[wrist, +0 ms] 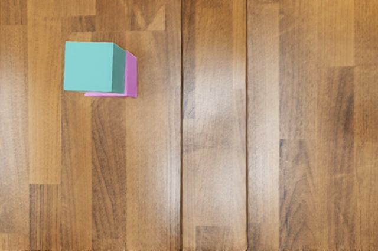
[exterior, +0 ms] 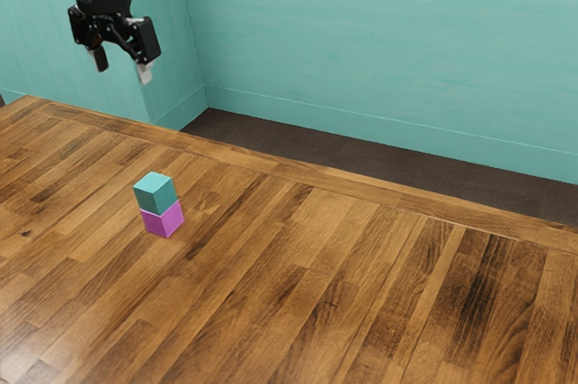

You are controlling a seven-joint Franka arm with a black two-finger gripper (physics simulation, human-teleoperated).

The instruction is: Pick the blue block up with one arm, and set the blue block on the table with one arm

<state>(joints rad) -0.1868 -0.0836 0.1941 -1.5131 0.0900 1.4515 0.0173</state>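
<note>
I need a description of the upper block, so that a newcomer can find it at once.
Start from the wooden table, beside the blue-green wall. Toward the exterior view's left stands a stack of two blocks. The one you want is the blue-green block on top; the lower block is pinkish purple and rests directly on the table.

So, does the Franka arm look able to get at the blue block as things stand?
Likely yes: the blue block sits on the pink block, its top and visible sides uncovered, and the fingers are apart and empty above the table.
</note>
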